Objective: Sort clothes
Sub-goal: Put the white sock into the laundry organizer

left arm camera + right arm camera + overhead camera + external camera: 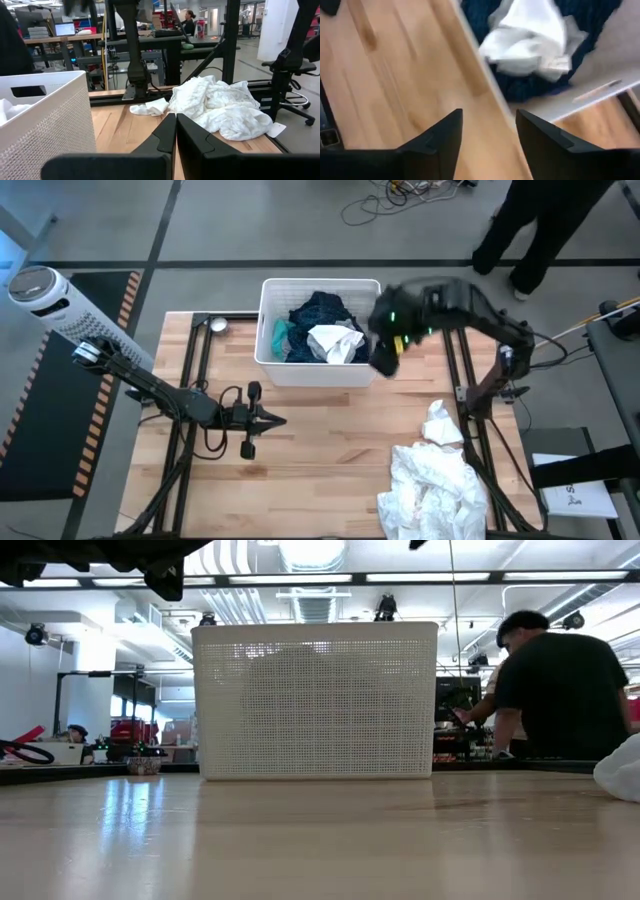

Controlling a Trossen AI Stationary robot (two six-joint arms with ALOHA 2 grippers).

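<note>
A white slatted basket point(268, 330) stands at the table's far middle. In it lie a dark blue garment point(320, 310), a teal one point(282, 338) and a white one point(335, 343). A heap of white clothes point(435, 485) rests on the table at the near right. My right gripper point(489, 117) hangs open above the basket's right rim point(485, 85), nothing between its fingers; the white garment point(530, 40) lies below it. My left gripper point(176, 116) is shut and empty, held level over the table's middle left point(280, 420), pointing at the white heap point(220, 105).
A person point(540, 230) stands beyond the table's far right corner. A white cylinder point(40, 290) lies off the left edge. A small metal bowl point(217, 325) sits left of the basket. Bare wood lies between the basket and the near edge.
</note>
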